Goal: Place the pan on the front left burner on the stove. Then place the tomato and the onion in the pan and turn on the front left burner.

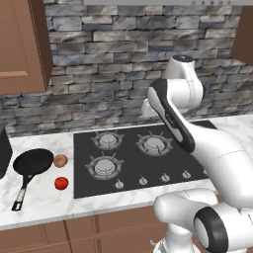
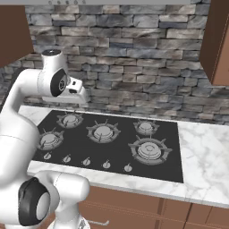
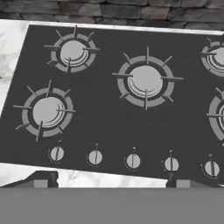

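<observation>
The black pan [image 1: 32, 163] lies on the marble counter left of the stove [image 1: 131, 159], with its handle pointing toward the front edge. The tan onion [image 1: 60, 160] rests just right of the pan. The red tomato [image 1: 61, 183] sits in front of the onion. The front left burner [image 1: 105, 167] [image 3: 47, 111] [image 2: 49, 140] is bare. My gripper [image 3: 111, 180] hovers high above the stove's front edge, looking down at the burners. It is open; its fingertips [image 3: 41, 179] stand wide apart with nothing between them. My white hand [image 2: 75, 89] hangs over the front middle of the cooktop.
A row of silver knobs [image 3: 133, 161] runs along the stove's front edge. A dark appliance [image 1: 4, 153] stands at the far left of the counter. Wood cabinets [image 1: 22, 44] [image 2: 217, 40] hang on both sides, and marble counter [image 2: 201, 152] continues right of the stove.
</observation>
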You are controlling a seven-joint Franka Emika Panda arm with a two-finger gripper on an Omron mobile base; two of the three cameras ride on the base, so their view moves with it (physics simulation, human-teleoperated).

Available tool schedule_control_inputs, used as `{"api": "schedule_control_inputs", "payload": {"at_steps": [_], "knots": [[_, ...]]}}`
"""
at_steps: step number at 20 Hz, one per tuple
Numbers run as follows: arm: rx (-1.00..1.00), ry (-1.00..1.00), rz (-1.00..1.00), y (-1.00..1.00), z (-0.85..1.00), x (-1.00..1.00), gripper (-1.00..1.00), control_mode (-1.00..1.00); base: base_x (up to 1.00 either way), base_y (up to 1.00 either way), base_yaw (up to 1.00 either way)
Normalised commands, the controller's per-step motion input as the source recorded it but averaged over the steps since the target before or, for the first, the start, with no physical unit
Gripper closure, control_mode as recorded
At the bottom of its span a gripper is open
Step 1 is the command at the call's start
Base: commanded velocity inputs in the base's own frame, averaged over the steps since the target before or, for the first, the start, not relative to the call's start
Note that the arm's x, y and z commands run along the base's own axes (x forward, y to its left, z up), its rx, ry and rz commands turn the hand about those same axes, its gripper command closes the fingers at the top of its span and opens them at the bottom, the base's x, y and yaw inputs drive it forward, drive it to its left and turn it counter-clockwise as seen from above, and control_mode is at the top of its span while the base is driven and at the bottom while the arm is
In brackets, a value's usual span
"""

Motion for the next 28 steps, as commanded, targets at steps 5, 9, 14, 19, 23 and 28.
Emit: {"api": "schedule_control_inputs", "payload": {"at_steps": [5, 9, 14, 19, 23, 28], "knots": [[0.00, 0.00, 0.00, 0.40, 0.00, -0.08, -1.00, -1.00, 0.00, 0.00, 0.00], [-0.04, -0.01, 0.00, 0.46, -0.07, -0.16, -1.00, -1.00, 0.00, 0.00, 0.00], [-0.13, -0.08, 0.00, 0.52, -0.04, -0.23, -1.00, -1.00, 0.00, 0.00, 0.00], [-0.08, -0.02, 0.00, 0.54, -0.13, -0.18, -1.00, -1.00, 0.00, 0.00, 0.00], [-0.01, 0.00, 0.00, 0.54, -0.16, -0.09, -1.00, -1.00, 0.00, 0.00, 0.00], [-0.02, 0.00, 0.00, 0.50, -0.05, -0.09, -1.00, -1.00, 0.00, 0.00, 0.00]]}}
